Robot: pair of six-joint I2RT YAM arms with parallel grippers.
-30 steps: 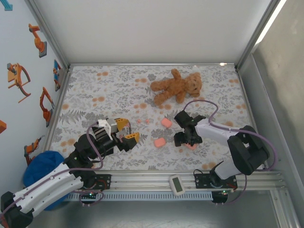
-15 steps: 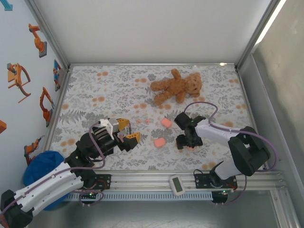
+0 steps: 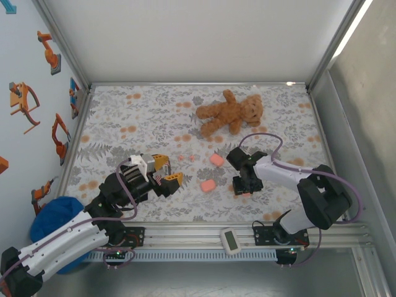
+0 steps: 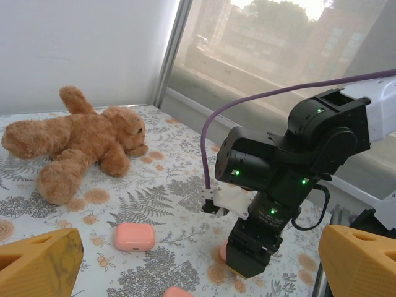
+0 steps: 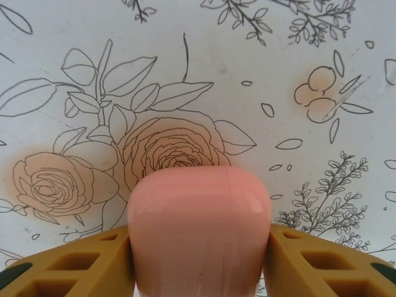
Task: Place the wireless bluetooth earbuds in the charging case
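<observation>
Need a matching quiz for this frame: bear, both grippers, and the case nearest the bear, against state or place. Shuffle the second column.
Things:
1. bear
2. left gripper
3. right gripper
4. case nearest bear

States or places:
A. closed on a pink case
B. loose, between bear and right gripper
C. open, nothing between the fingers
D. brown, farthest from the arms

Pairs: 1-D, 2-C, 3-A, 4-B
</observation>
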